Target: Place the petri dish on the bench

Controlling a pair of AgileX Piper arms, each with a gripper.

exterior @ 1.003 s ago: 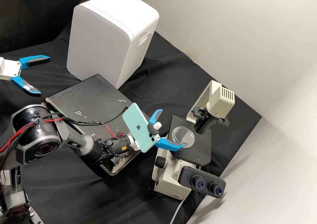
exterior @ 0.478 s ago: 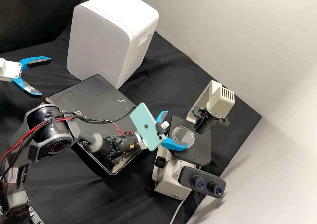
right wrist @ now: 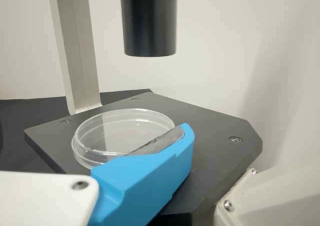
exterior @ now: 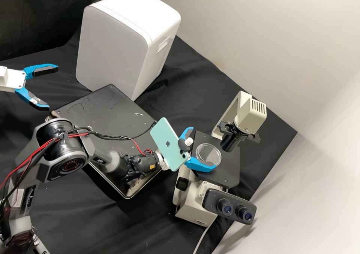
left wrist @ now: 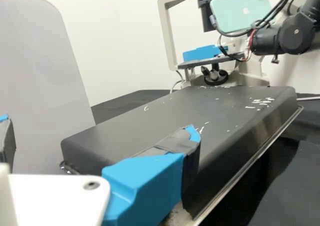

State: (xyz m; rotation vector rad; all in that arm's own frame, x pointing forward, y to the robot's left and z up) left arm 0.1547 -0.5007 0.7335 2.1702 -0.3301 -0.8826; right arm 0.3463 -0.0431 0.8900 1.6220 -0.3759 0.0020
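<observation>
over the last second the right jaws have slid forward to the microscope point(exterior: 188, 205) and, spread wide, now reach around the near side of the petri dish point(exterior: 209, 153) instead of hanging short of it; one blue finger point(right wrist: 145, 173) lies just beside the rim, touching or not i cannot tell. the dish sits flat on the black stage point(exterior: 227, 173), partly between those jaws and ungripped, so closing on it looks the next step before carrying it to the desk point(exterior: 195, 85). the left jaws, wide and empty too, have barely shifted, well apart from the dish.

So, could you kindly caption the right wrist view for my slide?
Open right gripper, one blue finger beside the petri dish on the microscope stage.
</observation>
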